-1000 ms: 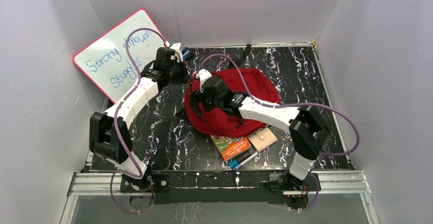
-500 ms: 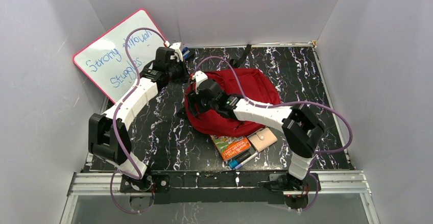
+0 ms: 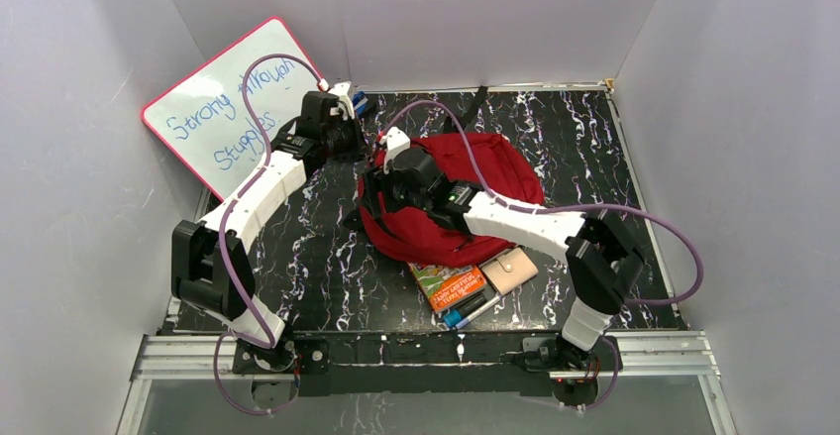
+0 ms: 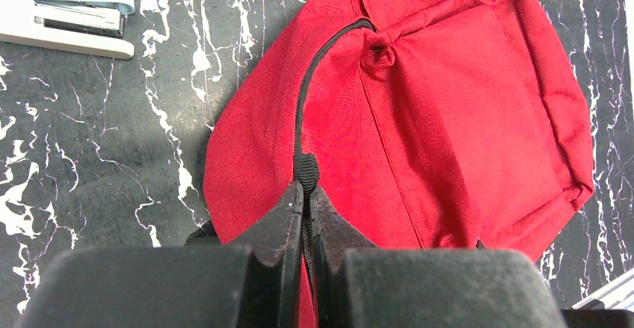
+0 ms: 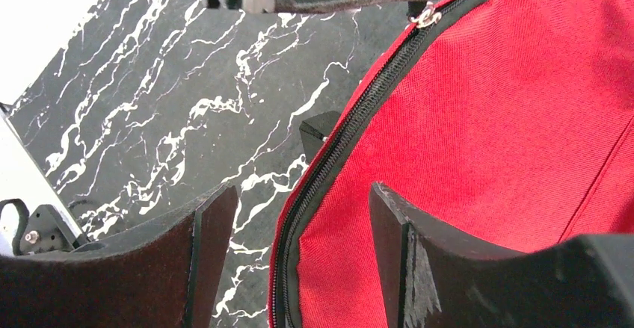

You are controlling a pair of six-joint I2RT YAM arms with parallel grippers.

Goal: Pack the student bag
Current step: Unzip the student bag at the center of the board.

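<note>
1. The student bag (image 3: 500,167) is being shown lying flat at the centre of the marble-patterned table (image 3: 297,257), with its black zipper (image 5: 351,130) being seen closed along every stretch the wrist views reveal.
2. A beige wallet (image 3: 508,270), an orange-and-green booklet (image 3: 448,282) and some markers (image 3: 471,308) are being left outside, just below the bag's lower edge in the overhead view; a white stapler (image 4: 67,14) is being seen at the upper left of the left wrist view, well apart from the bag.
3. Packing is being judged as barely begun: nothing is being seen inside, and the opening of the bag appears to be the step in hand.
4. The left gripper (image 4: 305,190) is being kept clenched at the lower centre of its own view, a black tab (image 4: 305,171) on the zipper line being pinched between the fingertips.
5. The right gripper (image 5: 299,193) is being held wide and released, nothing being grasped; its fingers are being set astride the zipper edge, one over the table and one over the red fabric. Whether either is touching cannot be told.
</note>
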